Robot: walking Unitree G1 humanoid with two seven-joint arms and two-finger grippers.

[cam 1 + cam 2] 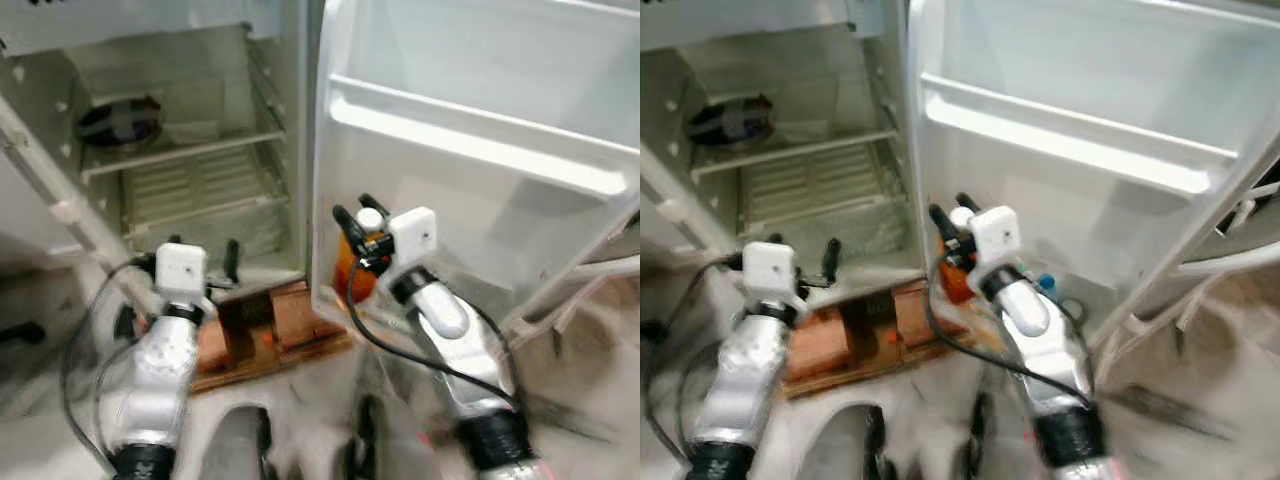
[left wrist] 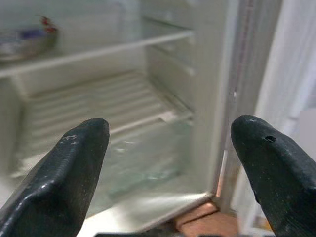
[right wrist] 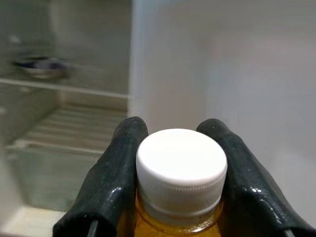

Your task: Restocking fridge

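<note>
your right end effector [image 1: 352, 213] was clamped on the upright orange bottle [image 1: 352, 270] by its neck, right at the open fridge door [image 1: 480, 190], so closest; the left end effector [image 1: 200, 255] sat spread, holding nothing

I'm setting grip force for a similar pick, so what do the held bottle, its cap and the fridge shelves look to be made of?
The bottle in the right pincer looks like clear plastic, since the amber liquid shows through it. Its cap looks like matte white plastic, with fine ribs around the side. The upper shelf seems to be glass or clear plastic with a white rim; blur leaves that open.
</note>
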